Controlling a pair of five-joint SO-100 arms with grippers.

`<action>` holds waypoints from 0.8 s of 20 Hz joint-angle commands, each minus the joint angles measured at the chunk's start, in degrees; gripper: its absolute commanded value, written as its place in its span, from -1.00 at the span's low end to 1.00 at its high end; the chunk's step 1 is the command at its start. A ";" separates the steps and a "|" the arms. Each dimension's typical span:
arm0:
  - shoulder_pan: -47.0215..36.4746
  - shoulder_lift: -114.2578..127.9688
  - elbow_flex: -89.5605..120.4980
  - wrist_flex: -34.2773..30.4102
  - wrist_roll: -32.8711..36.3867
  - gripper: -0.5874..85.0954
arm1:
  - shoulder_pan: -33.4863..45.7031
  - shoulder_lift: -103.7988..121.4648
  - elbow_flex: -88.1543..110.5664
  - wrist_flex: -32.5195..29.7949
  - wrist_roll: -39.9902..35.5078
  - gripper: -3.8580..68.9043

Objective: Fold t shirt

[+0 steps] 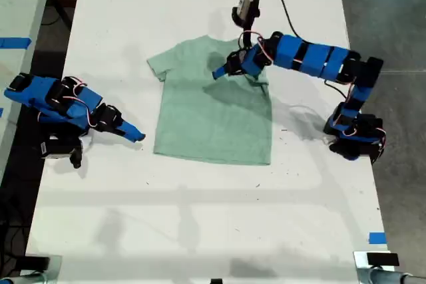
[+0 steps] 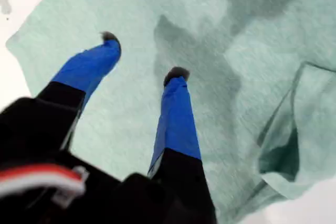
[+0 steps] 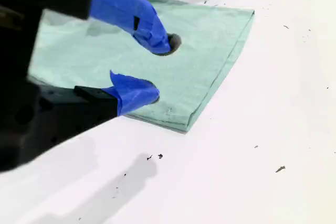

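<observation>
T shirt (image 1: 210, 121) flat on worktop (image 1: 200, 217), one sleeve tucked; my first gripper (image 2: 142, 56) hovers w/ jaws open, my second gripper (image 3: 160, 69) open too. Next: grab edge.

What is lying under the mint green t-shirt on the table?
Only the white table shows around the flat mint green cotton t-shirt. My first pincer hangs open above the cloth. Whatever the shirt covers is hidden, though no bulge is visible.

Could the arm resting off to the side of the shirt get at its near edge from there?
Probably yes. My second gripper sits open on the bare table at the exterior view's left, pointed at the t shirt. Nothing lies between them, and my first gripper hangs over the collar end, away from that edge.
</observation>
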 commanded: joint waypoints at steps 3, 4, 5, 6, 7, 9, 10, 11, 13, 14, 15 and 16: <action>0.26 0.44 0.09 0.18 -0.97 -0.72 | 7.82 39.29 13.18 7.21 1.41 -0.53; 0.26 0.44 0.09 0.18 -0.97 -0.72 | 9.67 49.13 19.51 6.50 1.14 -0.60; 0.26 0.44 0.09 0.18 -0.97 -0.72 | 11.07 58.80 26.02 5.63 0.35 -0.61; 0.26 0.44 0.09 0.18 -0.97 -0.72 | 11.34 68.20 33.22 3.96 0.35 -0.65; 0.26 0.44 0.09 0.18 -0.97 -0.72 | 10.46 77.96 41.92 0.44 1.23 -0.72; 0.26 0.44 0.09 0.18 -0.97 -0.72 | 6.24 99.93 61.26 -2.72 7.03 -0.86; 0.26 0.44 0.09 0.18 -0.97 -0.72 | 3.69 112.94 71.72 -1.23 10.46 -0.86; 0.26 0.44 0.09 0.18 -0.97 -0.72 | -0.62 112.50 74.44 5.27 14.50 -0.86; 0.26 0.44 0.09 0.18 -0.97 -0.72 | -11.16 112.41 84.20 0.18 19.42 -0.87; 0.26 0.44 0.09 0.18 -0.97 -0.72 | -14.41 112.41 88.07 -0.62 23.38 -0.88; 0.26 0.44 0.09 0.18 -0.97 -0.72 | -17.14 112.41 90.70 2.46 28.30 -0.88; 0.26 0.44 0.09 0.18 -0.97 -0.72 | -19.60 112.41 93.60 5.36 33.75 -0.88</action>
